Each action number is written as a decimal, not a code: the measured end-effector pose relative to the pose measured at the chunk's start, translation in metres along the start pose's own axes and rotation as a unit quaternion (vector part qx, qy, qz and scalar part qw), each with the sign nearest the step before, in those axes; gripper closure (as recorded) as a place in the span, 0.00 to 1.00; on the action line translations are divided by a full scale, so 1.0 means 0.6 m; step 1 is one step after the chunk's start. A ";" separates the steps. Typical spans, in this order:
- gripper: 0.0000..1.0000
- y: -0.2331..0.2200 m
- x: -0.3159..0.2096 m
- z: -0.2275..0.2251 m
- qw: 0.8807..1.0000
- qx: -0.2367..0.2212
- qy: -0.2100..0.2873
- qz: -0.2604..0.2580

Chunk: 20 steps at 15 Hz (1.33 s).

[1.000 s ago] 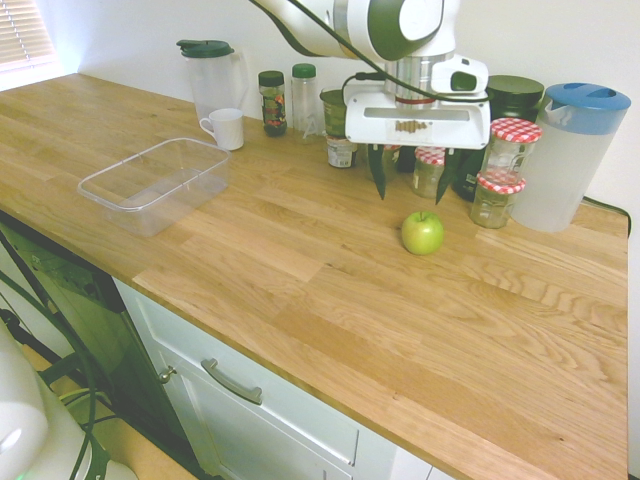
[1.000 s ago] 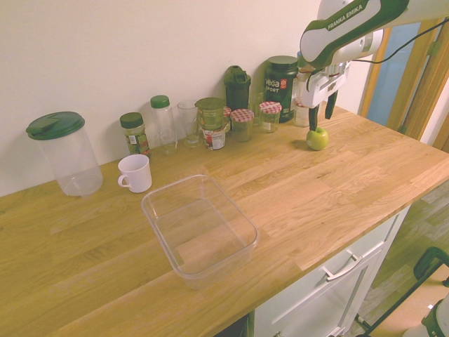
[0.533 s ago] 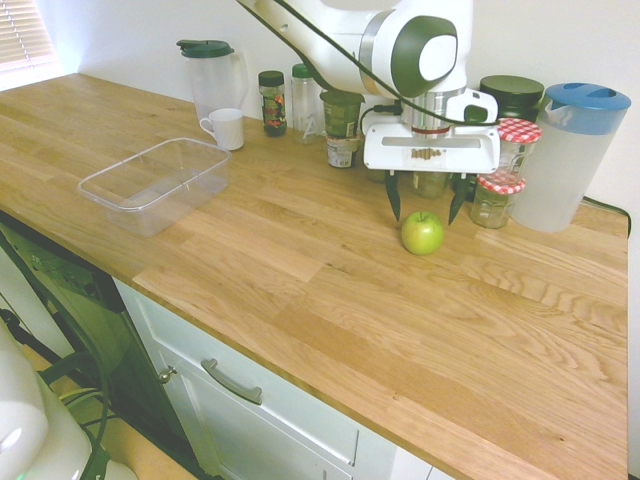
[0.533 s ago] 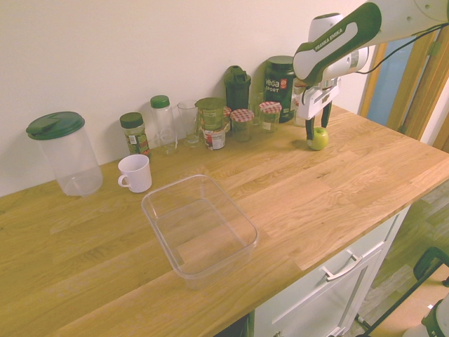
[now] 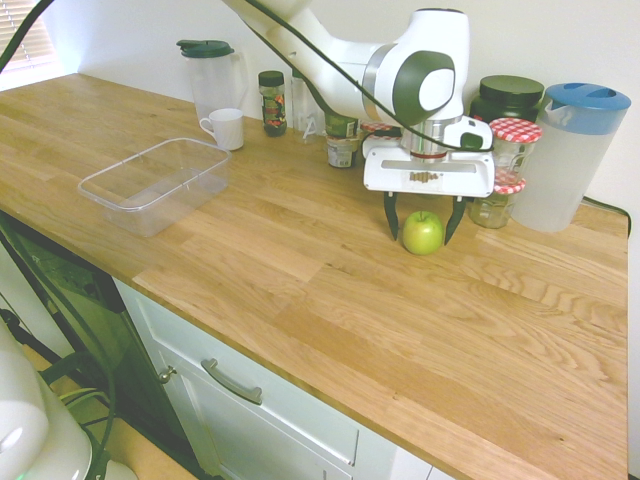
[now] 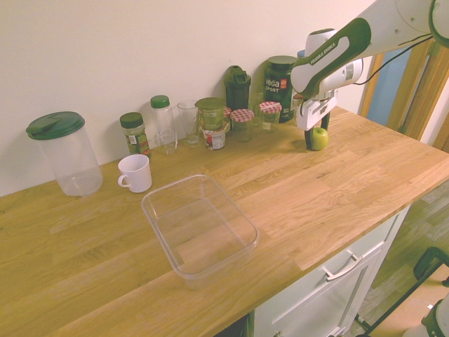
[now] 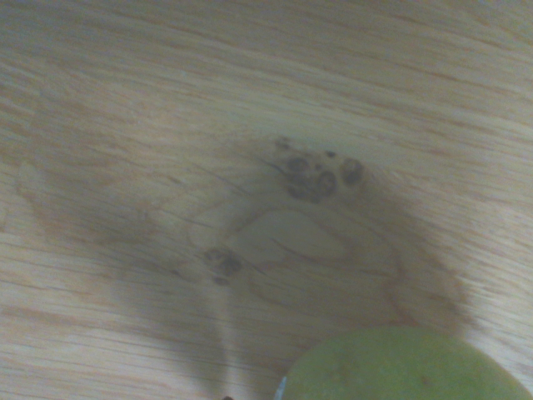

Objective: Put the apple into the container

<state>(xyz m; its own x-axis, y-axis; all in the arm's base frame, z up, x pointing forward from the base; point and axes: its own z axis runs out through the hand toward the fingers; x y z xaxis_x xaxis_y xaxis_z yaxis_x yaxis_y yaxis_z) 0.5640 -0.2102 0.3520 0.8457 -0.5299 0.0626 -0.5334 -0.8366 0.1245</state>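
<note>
The apple (image 5: pixel 422 232) is seen resting on the wooden counter (image 5: pixel 330 300), near the jars with red-checked lids (image 5: pixel 514 145) and the translucent pitcher with a blue lid (image 5: pixel 570 155). The gripper (image 5: pixel 424 219) is lowered over the apple, its jaws spread, with one dark finger (image 5: pixel 392 215) on each side of the fruit; contact with the apple cannot be made out. In the wrist view, the top of the apple (image 7: pixel 400 367) is shown blurred below a knot in the wood grain. The clear plastic container (image 5: pixel 155 183) is placed well apart from the apple, near a white mug (image 5: pixel 224 128) and a green-lidded pitcher (image 5: pixel 212 75), with nothing visible inside it.
</note>
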 end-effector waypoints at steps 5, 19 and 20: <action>1.00 -0.005 -0.001 -0.002 1.000 0.003 0.000 0.001; 1.00 -0.416 -0.518 -0.342 0.992 0.080 0.015 -0.101; 1.00 -0.438 -0.565 -0.346 0.990 0.081 0.021 -0.113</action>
<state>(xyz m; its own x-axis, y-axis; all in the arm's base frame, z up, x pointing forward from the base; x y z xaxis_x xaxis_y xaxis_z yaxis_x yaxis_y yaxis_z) 0.4203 0.2179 0.5040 0.9417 -0.3231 0.0938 -0.3226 -0.9463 -0.0207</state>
